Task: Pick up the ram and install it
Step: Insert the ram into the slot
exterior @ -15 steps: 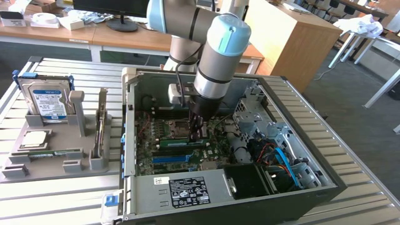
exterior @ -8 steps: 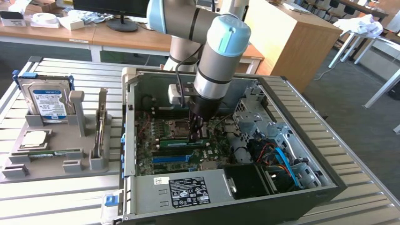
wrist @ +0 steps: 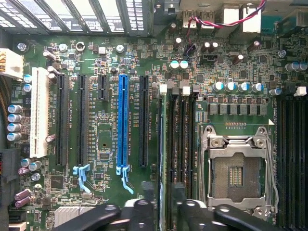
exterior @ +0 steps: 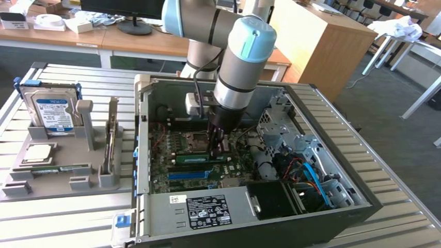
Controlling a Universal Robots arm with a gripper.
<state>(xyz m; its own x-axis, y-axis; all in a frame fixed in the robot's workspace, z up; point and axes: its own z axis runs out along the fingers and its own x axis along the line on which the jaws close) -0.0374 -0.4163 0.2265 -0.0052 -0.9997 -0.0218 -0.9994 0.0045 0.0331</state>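
While the pincer (wrist: 166, 208) stands spread astride the ram (wrist: 161, 144), which sits edge-up in a slot of the motherboard (wrist: 108, 125), a good release needs equal gaps on both its faces, so nothing tilts it.

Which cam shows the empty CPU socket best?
Wrist view: the square silver-framed processor socket is seen straight on, empty, with its metal frame and contact field plain. The exterior view shows the same socket from farther off, at a slant.
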